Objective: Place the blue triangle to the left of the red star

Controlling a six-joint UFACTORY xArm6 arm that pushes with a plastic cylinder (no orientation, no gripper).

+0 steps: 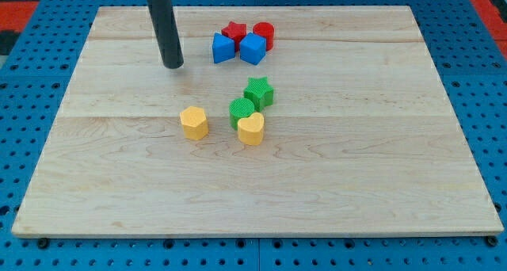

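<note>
The blue triangle (223, 47) lies near the view's top, touching the lower left of the red star (234, 32). A blue cube (253, 48) sits right of the triangle, below the star. A red cylinder (263, 35) is right of the star. My tip (173, 66) rests on the board left of the blue triangle, a short gap away, not touching any block.
A green star (258, 91), a green cylinder (242, 111), a yellow heart (250, 129) and a yellow hexagon-like block (194, 122) sit near the middle of the wooden board (380, 160). Blue pegboard surrounds the board.
</note>
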